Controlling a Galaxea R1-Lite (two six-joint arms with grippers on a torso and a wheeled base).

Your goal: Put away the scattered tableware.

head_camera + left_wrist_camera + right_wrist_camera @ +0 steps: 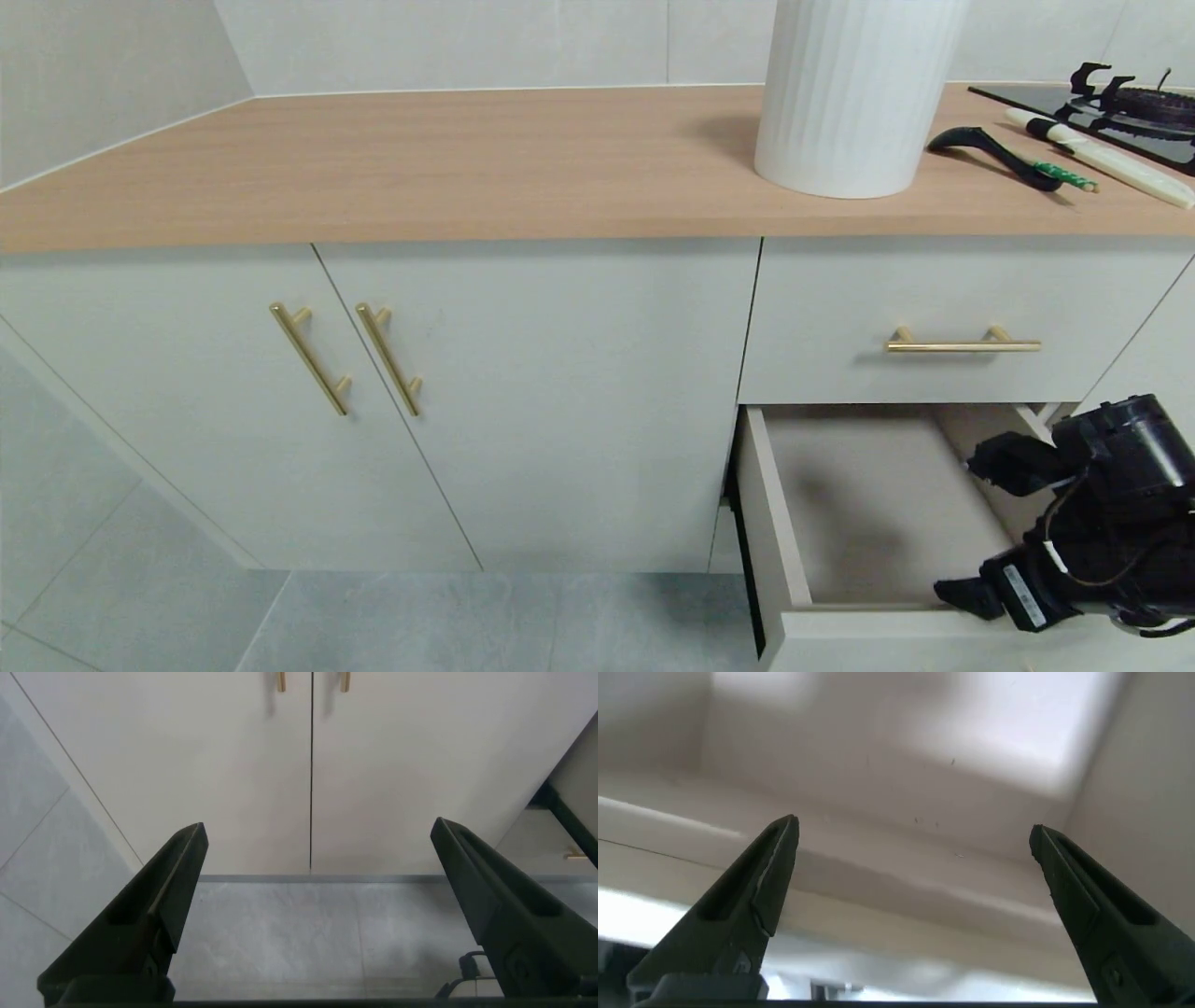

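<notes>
Your right gripper (962,527) hangs over the open drawer (773,504), spread wide and holding nothing; your left gripper (316,831) is spread too, facing the closed cabinet doors (420,765); the black spoon (994,149) and the long white utensil (1106,161) lie side by side on the worktop (420,159), near the white ribbed container (854,93).

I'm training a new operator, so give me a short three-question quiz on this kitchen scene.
1. True or false: the lower drawer is shut.
2. Where does the black spoon lie? A in the drawer; B on the counter; C in a sink.
3. Fill in: the right gripper is ____.
Key: 1 false; 2 B; 3 open.
</notes>
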